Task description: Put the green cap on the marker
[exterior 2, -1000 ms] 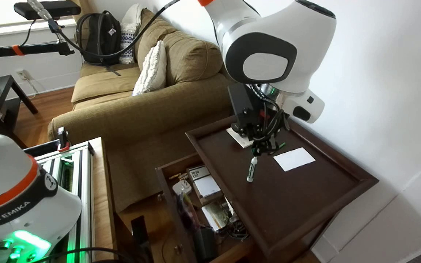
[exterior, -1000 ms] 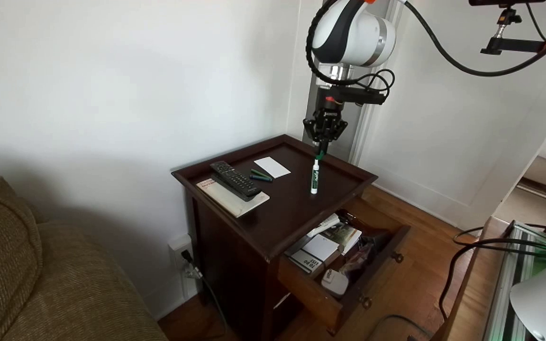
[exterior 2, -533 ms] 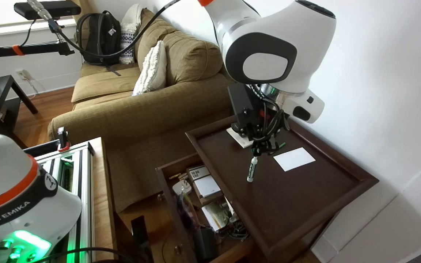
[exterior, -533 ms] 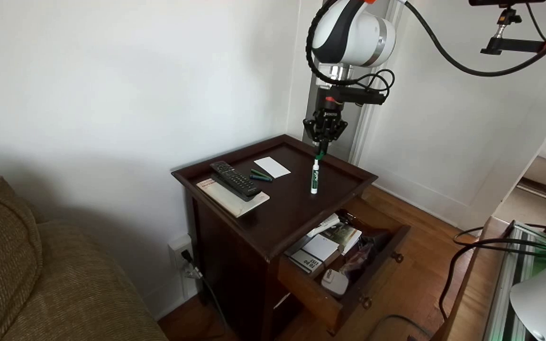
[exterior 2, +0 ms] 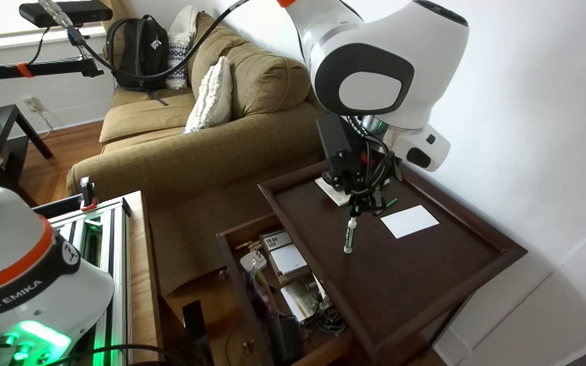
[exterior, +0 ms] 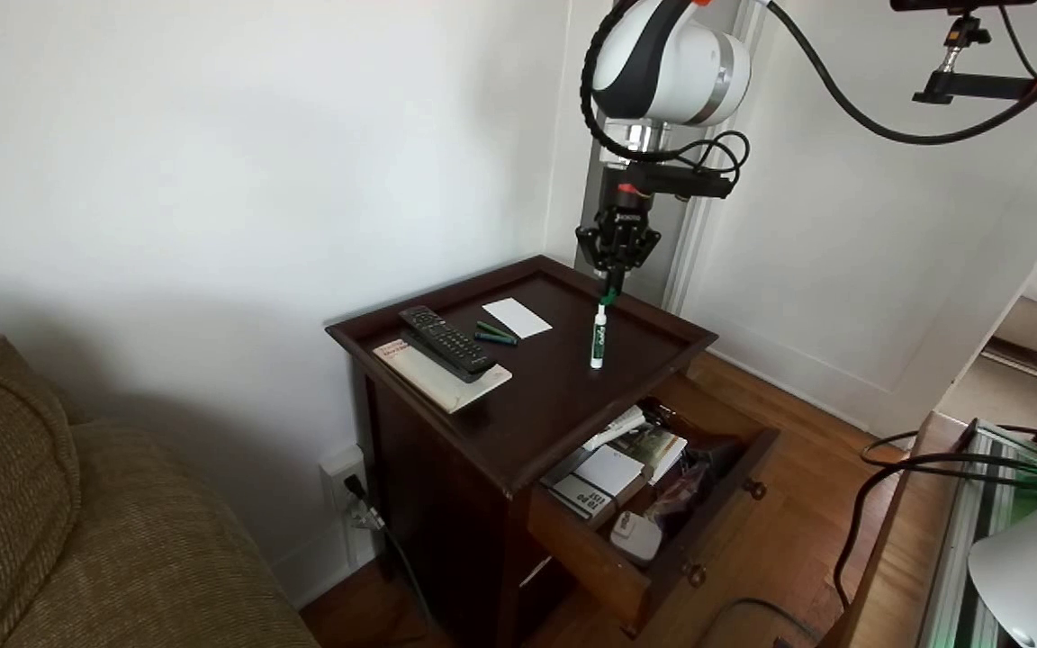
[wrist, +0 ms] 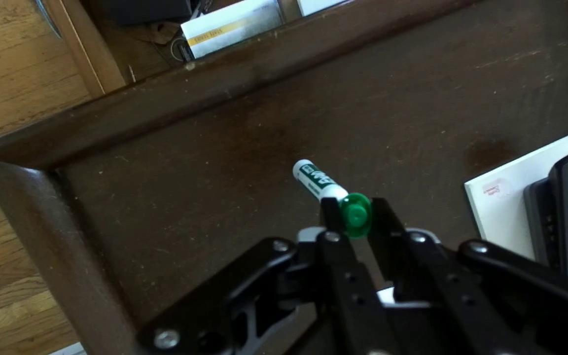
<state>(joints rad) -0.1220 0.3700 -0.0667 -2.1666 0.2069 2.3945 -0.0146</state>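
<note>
Black, jointed, two-fingered gripper (wrist: pixel 356 207), pointing down, jaws pinching a small, round, plastic green cap (wrist: pixel 356 216) from opposite sides. Just below: short, slim, white plastic marker (exterior: pixel 598 343) with a dark green label and white lettering, standing on end, narrow white tip uppermost. Green cap just above the marker's tip in both exterior views, white tip in plain sight beneath; contact or thin gap, cannot tell. From the wrist view, green cap in front of the marker's upper end. Under the marker: dark brown wooden tabletop (exterior: pixel 563 423), rectangular, with raised rim.

Near the marker, to its left in an exterior view: flat white rectangular paper slip (exterior: pixel 517 318). Somewhat farther left of the marker: slim green stick (exterior: pixel 496 331) and slim blue stick (exterior: pixel 494 339), lying close together. Well left of the marker, stacked: long black plastic remote (exterior: pixel 448 340) with rows of buttons, over a cream rectangular booklet (exterior: pixel 437 389).

Lower than the marker: brown wooden drawer (exterior: pixel 586 560), pulled out, holding among other items a pale notepad (exterior: pixel 583 497) lettered TO DO LIST. High above the marker: smooth white robot arm (exterior: pixel 694 72) with black corrugated hose (exterior: pixel 587 90) alongside. Well apart from the marker, left in an exterior view: brown fabric sofa (exterior 2: pixel 196 147) with a textured white cushion (exterior 2: pixel 211 96).
</note>
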